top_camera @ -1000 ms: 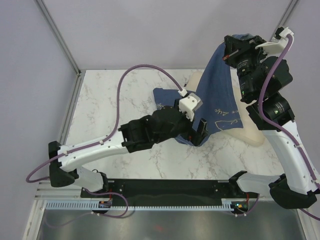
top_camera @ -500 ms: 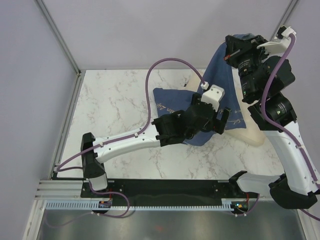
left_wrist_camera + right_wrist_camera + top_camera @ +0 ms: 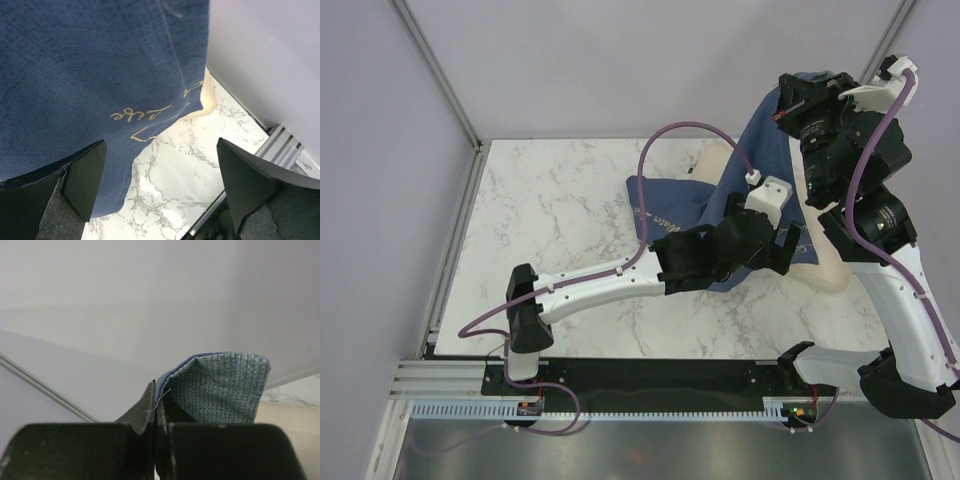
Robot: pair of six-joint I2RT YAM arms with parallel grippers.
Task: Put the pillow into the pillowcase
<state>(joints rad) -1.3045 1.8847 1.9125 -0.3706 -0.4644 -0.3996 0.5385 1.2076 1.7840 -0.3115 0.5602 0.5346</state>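
Left wrist: left gripper (image 3: 162,175) spread by pillowcase (image 3: 85,65), gold script (image 3: 142,114) visible; right gripper (image 3: 156,400) pinches it.

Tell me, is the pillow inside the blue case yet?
Not yet: both ends of the pillow show beyond the case hanging from the right fingers.
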